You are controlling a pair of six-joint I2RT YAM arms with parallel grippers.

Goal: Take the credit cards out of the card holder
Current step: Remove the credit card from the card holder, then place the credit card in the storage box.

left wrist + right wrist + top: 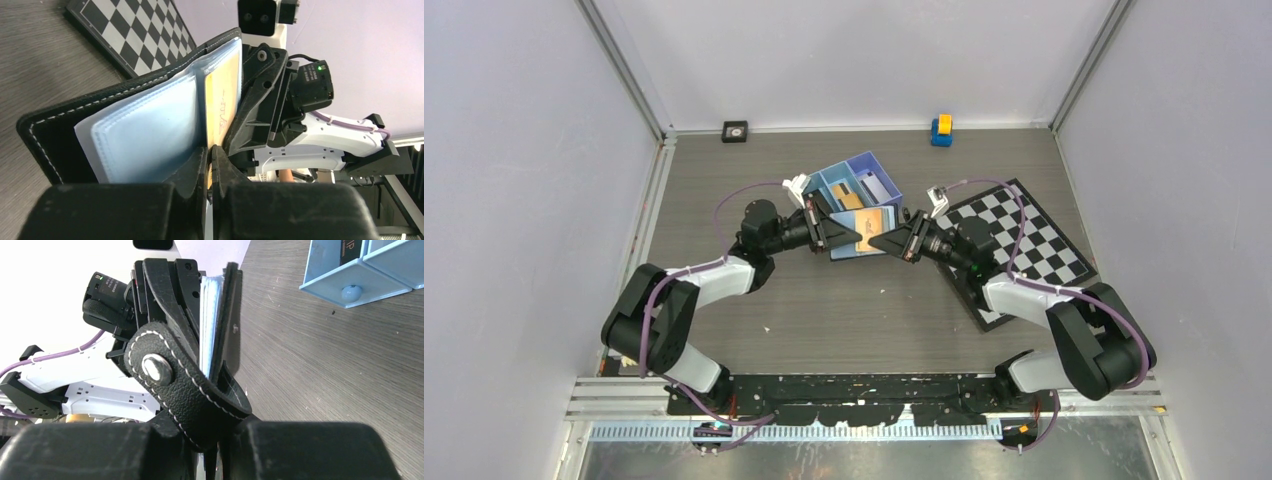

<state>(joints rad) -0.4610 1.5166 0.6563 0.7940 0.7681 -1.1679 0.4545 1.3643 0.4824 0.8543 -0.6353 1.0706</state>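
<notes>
Nearest, a grey wood-grain table (824, 320) fills the lower frame between pale walls (524, 200). At mid-frame, lifted above it, the right gripper (876, 241) clamps the open card holder (848, 251), and the left gripper (857, 238) pinches narrowly on its orange-gold card (871, 220). Farther back sit a blue tray (864, 160) and, to the right, a chequered board (1034, 240).

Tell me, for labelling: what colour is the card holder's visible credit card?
Credit card: orange-gold, left wrist view.
</notes>
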